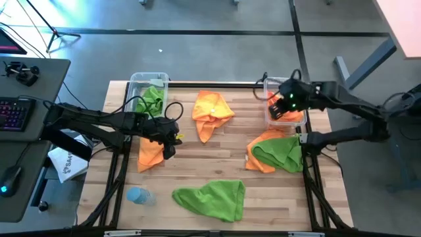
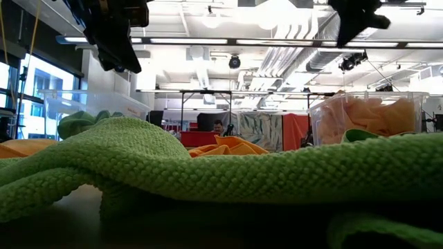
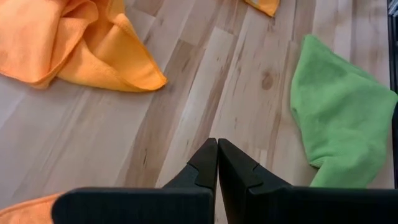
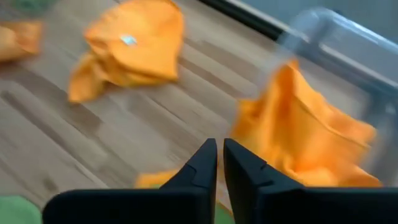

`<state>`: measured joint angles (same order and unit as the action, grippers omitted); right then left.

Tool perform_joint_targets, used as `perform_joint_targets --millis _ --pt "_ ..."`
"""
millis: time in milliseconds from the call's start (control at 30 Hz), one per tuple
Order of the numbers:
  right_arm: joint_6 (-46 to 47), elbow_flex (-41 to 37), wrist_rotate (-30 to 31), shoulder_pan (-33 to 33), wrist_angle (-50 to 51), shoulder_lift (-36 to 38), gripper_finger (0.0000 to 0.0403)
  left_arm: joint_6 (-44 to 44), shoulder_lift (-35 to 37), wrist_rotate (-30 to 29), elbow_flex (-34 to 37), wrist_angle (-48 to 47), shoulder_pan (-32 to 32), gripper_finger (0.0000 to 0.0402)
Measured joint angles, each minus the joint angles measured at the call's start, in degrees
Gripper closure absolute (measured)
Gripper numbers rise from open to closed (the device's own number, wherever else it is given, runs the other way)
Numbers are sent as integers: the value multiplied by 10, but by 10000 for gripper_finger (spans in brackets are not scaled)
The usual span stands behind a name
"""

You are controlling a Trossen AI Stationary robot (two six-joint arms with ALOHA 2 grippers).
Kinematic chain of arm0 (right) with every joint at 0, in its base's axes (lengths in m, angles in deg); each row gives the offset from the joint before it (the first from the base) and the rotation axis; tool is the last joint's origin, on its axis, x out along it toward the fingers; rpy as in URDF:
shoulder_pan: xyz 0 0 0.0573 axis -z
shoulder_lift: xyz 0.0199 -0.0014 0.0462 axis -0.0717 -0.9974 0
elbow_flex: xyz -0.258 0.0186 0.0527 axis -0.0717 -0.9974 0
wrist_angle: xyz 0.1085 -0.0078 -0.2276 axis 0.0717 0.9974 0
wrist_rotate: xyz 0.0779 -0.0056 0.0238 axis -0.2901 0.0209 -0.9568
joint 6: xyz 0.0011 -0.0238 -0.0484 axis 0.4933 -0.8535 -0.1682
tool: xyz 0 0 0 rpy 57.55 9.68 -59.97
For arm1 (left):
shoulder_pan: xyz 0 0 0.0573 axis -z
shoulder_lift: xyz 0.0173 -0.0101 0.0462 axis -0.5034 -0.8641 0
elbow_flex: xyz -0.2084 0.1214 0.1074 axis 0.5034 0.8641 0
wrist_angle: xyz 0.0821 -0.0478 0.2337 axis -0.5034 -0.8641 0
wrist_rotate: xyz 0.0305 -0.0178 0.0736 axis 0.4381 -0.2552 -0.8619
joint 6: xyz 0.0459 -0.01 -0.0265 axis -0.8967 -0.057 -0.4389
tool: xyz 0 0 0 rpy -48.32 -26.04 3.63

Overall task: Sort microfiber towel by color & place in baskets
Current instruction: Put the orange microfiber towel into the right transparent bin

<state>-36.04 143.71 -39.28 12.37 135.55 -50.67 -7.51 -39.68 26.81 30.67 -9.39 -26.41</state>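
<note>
Both the left gripper (image 3: 217, 149) and right gripper (image 4: 219, 149) are pinched empty above slatted wood and floppy, nubby towels (image 1: 212, 197).

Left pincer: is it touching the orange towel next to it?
Apart. In the left wrist view the left pincer is shut and empty over bare wood of the table, with a clear stretch of tabletop between it and the orange towel.

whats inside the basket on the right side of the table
The right basket holds bunched orange towels. From above, the right pincer hovers over it and covers part of the contents, so how many are inside cannot be told.
</note>
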Motion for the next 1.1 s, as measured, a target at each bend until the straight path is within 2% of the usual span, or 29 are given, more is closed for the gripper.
perform_joint_targets --millis 167,367,467,567,800,1100 --pt "44 0 70 -105 -55 -29 381 14 0 -1 0 -10 -1 395" --pt "77 0 113 -172 -78 -71 400 124 -5 -32 0 -89 -1 347" --pt "83 0 115 -189 -84 -87 397 189 -16 -61 0 -114 -1 326" --pt "84 0 115 -200 -91 -97 397 251 -37 -66 0 -111 -1 322" --pt "98 0 133 -212 -99 -102 402 349 -116 -26 0 -140 0 323" --pt "96 0 141 -211 -101 -102 402 413 -181 13 0 -191 3 323"
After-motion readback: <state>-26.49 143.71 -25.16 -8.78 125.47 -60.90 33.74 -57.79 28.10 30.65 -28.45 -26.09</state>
